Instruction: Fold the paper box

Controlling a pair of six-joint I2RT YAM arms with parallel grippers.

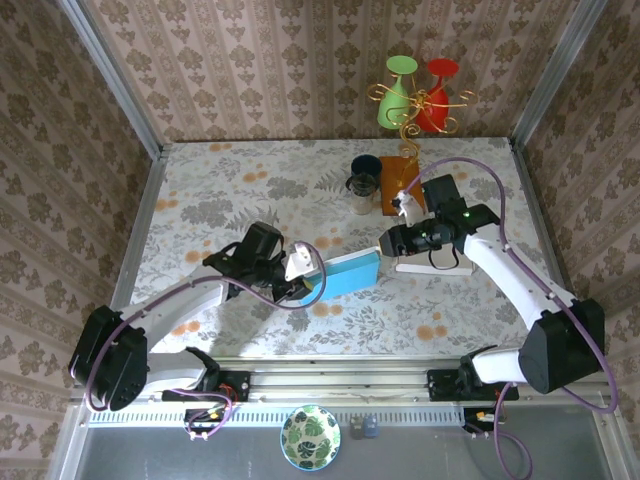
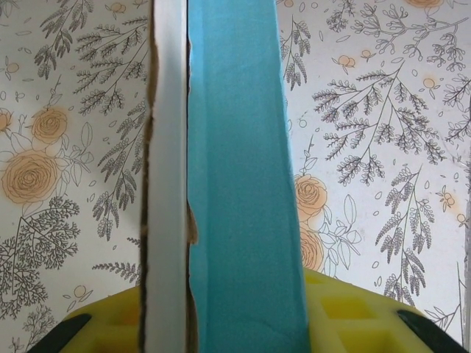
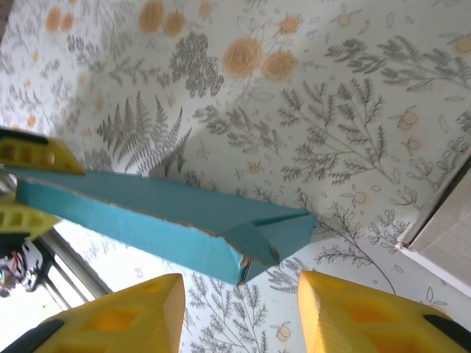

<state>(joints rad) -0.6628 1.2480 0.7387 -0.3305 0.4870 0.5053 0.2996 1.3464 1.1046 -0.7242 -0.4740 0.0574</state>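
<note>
Blue paper box [image 1: 350, 273] is pinched in my left hand [image 1: 303, 275]; my right hand [image 3: 241, 312] is spread near the end flap [image 3: 274, 229]. A crooked push could twist it free.

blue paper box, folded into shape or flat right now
Partly folded into shape: in the right wrist view the blue paper box has standing walls, one end flap creased inward.

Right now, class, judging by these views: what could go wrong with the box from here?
1. Only the left gripper clamps the paper box, at one end; the free end may sag or twist.
2. The right gripper stands open near the half-tucked end flap; closing could crush it.
</note>
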